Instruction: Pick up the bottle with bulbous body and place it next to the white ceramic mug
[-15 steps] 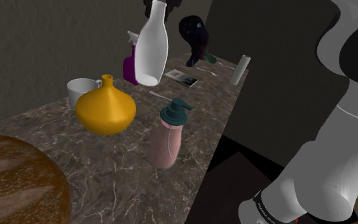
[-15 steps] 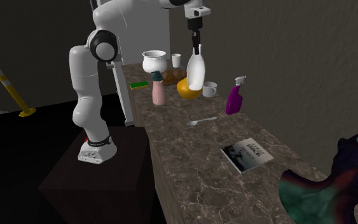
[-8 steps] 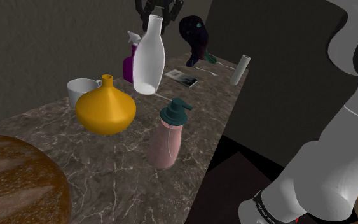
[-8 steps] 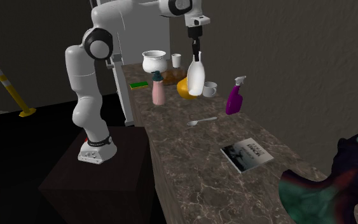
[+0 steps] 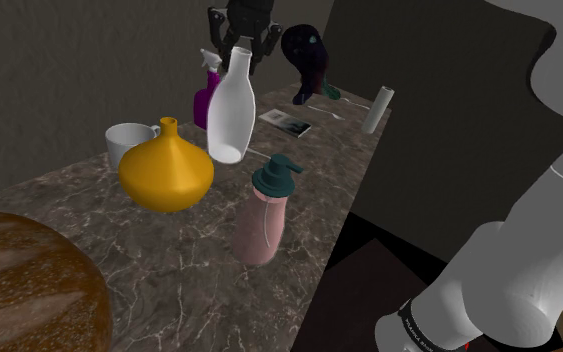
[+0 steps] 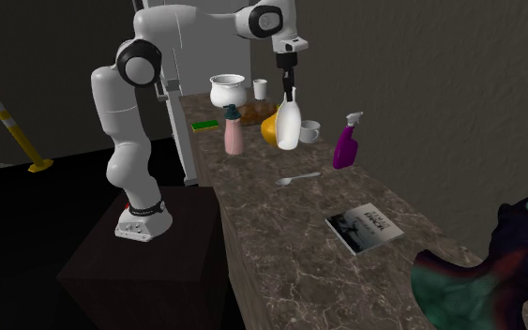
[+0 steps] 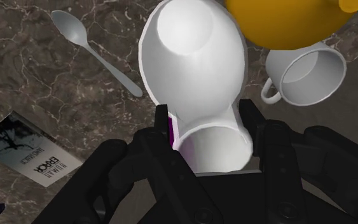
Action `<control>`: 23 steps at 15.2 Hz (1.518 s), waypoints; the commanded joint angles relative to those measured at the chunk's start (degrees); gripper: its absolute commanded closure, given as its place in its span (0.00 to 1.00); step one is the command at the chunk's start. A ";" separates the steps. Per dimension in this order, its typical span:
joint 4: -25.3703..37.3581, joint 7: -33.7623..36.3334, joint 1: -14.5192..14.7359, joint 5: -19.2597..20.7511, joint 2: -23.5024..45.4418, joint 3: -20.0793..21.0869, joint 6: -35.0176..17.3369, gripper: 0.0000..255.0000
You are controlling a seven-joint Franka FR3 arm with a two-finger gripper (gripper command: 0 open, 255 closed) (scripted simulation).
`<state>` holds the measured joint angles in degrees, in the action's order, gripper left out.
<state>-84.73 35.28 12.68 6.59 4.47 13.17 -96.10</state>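
Observation:
A white bottle (image 5: 231,112) with a narrow neck and a wider body hangs upright just above the marble counter (image 5: 149,260). My gripper (image 5: 241,48) is shut on its neck from above. In the second exterior view the bottle (image 6: 288,124) hangs under the gripper (image 6: 288,95), just in front of the white mug (image 6: 309,131). The wrist view looks down the bottle (image 7: 193,70) clasped in the gripper (image 7: 206,127), with the mug (image 7: 308,73) close beside it. The mug (image 5: 127,142) stands behind an orange bulbous vase (image 5: 166,170).
A pink soap dispenser (image 5: 267,210) stands near the counter's edge. A purple spray bottle (image 5: 205,102), a spoon (image 7: 95,48), a booklet (image 7: 28,153) and a dark creature figurine (image 5: 307,55) lie farther along. A brown round object (image 5: 19,290) fills the near corner.
The gripper has come down with the white bottle, lowering it towards the counter beside the orange vase and the mug. Nothing else has moved.

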 commanded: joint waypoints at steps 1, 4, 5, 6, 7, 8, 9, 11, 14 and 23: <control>-2.45 0.04 -0.12 -0.14 -0.63 -0.07 -1.90 1.00; -5.48 0.16 -0.21 -0.24 -1.19 -0.13 -4.39 1.00; -6.44 0.21 -0.24 -0.27 -1.34 -0.15 -5.21 1.00; -7.38 0.26 -0.26 -0.29 -1.48 -0.16 -6.02 1.00; -8.31 0.31 -0.28 -0.30 -1.60 -0.18 -6.82 1.00; -9.21 0.36 -0.30 -0.31 -1.71 -0.19 -7.62 1.00; -10.47 0.44 -0.33 -0.31 -1.83 -0.21 -8.75 1.00; -10.47 0.44 -0.33 -0.31 -1.83 -0.21 -8.76 1.00; -10.47 0.44 -0.33 -0.31 -1.83 -0.21 -8.75 1.00; -10.47 0.43 -0.34 -0.31 -1.83 -0.22 -8.76 0.00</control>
<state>-95.20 35.71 12.34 6.28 2.64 12.95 -104.85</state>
